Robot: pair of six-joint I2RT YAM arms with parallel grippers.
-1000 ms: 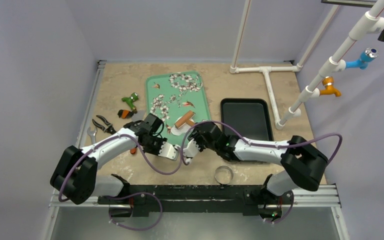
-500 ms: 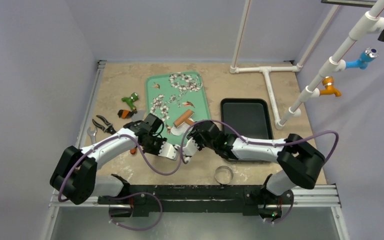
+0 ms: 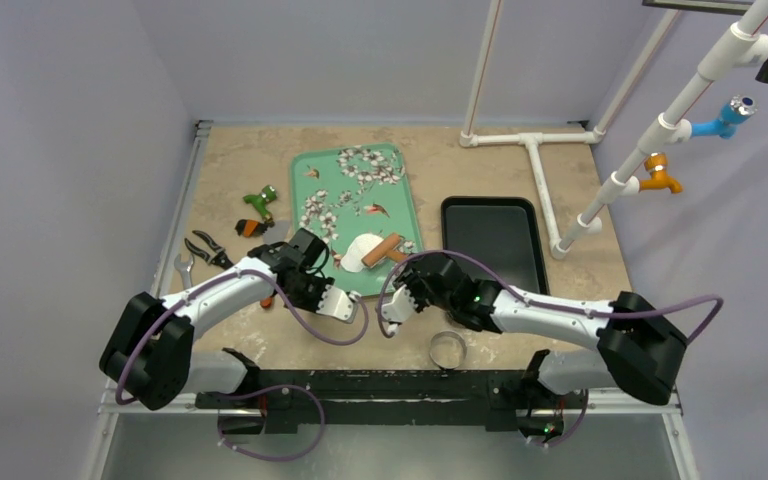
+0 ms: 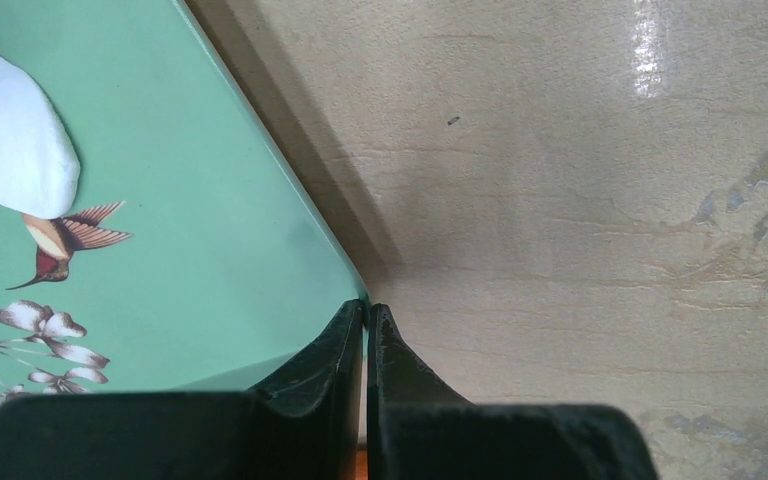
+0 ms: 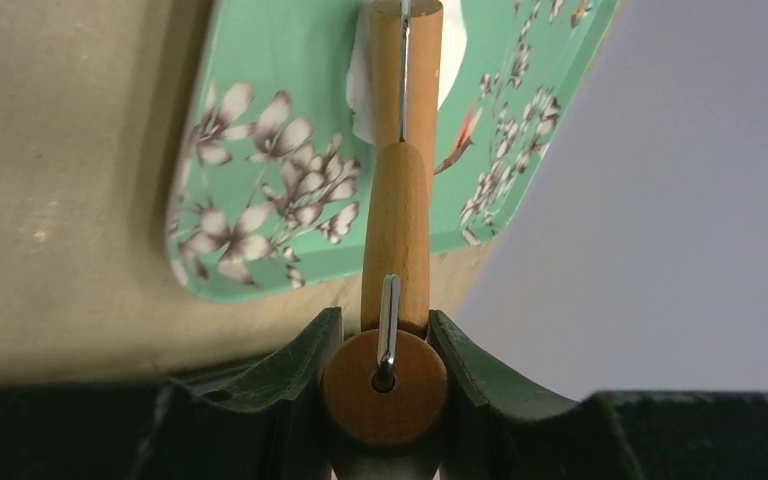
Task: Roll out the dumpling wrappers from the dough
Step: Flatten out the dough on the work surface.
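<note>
Nearest the arm bases, a plain metal ring cutter (image 3: 447, 350) stands on the mottled beige table (image 4: 580, 200), just right of the right arm's wrist.

Left gripper (image 4: 365, 310): dark fingers pressed together with only a hairline gap, tips meeting the near rim of the green tray (image 4: 210, 250). Whether the rim is pinched between them cannot be told.

Right gripper (image 5: 385, 318): jaws part-way open and clamped on the round end of a wooden roller (image 5: 397, 230), both fingers bearing on it. The roller is smooth turned wood with a thin metal wire frame. Its handle runs away from the fingers, and its far barrel lies on the dough (image 5: 360, 90).

The dough is a white, matte, flattened patch with an uneven edge. It lies on the near part of the tray, which is glossy, round-cornered and printed with blossoms and hummingbirds.

Beyond, to the right, is a black rectangular tray (image 3: 492, 235), and to the left are pliers (image 3: 205, 247). At the far edge is a white pipe frame (image 3: 535, 170).
</note>
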